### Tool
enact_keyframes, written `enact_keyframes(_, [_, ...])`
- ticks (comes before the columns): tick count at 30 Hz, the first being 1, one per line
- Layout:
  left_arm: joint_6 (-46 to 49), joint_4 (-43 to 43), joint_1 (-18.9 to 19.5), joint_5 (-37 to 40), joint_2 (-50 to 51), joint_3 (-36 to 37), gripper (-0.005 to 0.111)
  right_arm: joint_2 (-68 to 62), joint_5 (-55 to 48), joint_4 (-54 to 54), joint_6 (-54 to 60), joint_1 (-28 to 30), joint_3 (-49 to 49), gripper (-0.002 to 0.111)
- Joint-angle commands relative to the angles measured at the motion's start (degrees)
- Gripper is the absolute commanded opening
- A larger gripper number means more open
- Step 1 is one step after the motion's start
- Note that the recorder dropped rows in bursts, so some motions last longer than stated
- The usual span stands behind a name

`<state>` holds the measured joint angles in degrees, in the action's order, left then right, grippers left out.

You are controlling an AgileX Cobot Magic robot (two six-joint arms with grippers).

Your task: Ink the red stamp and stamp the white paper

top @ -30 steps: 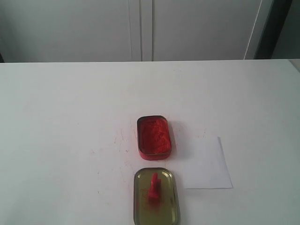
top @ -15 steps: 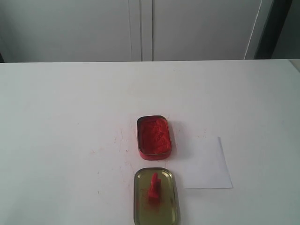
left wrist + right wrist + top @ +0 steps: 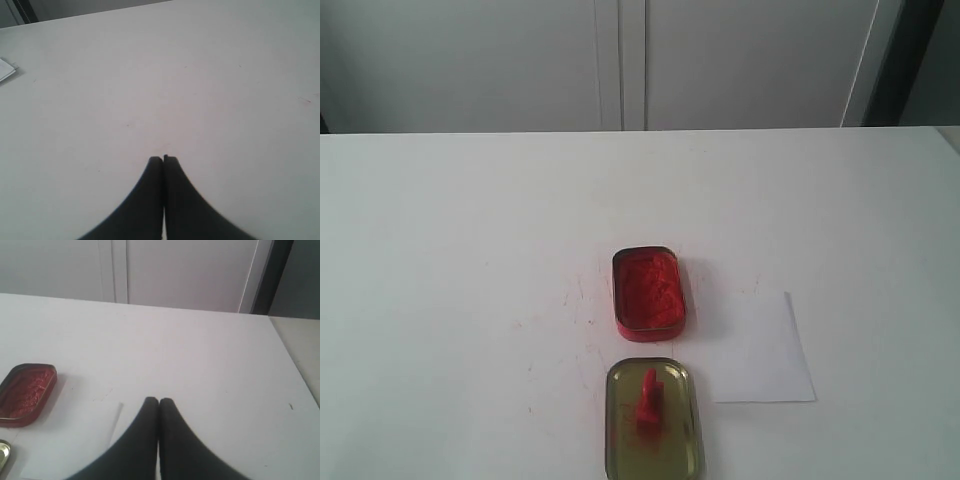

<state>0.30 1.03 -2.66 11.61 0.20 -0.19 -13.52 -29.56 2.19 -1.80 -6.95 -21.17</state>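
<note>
The red stamp [image 3: 648, 398] is standing handle-up in the gold lid [image 3: 677, 442], likely for easy pinching, while the left gripper [image 3: 163, 159] and right gripper [image 3: 159, 400] are hanging pressed together, empty.

One red stamp [image 3: 648, 400], one white paper [image 3: 762, 352], one ink tin [image 3: 650, 333], one gold lid [image 3: 676, 446], one left tool [image 3: 163, 159], one right tool [image 3: 159, 400].

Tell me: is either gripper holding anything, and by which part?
Nothing is held. The left gripper and right gripper are both shut and empty; the red stamp stands untouched in the gold tin.
</note>
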Motion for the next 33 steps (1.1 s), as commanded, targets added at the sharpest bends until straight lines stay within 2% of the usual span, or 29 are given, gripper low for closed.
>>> enact_keyframes(1, [0.16,-0.07,0.2,0.0,-0.2,0.19,0.0,-4.47,-2.94,-0.89,0.03,0.08,-2.76,0.0])
enact_keyframes(10, [0.16,-0.07,0.2,0.0,-0.2,0.19,0.0,-16.37,-10.17,-4.05,0.03,0.08,-9.14,0.0])
enact_keyframes(21, [0.16,-0.07,0.2,0.0,-0.2,0.19,0.0,-29.87,-14.24,-10.78,0.25,0.08,-16.52,0.0])
enact_keyframes(33, [0.16,-0.07,0.2,0.0,-0.2,0.19,0.0,-38.78,-16.72,-14.36,1.8,0.08,-20.91,0.0])
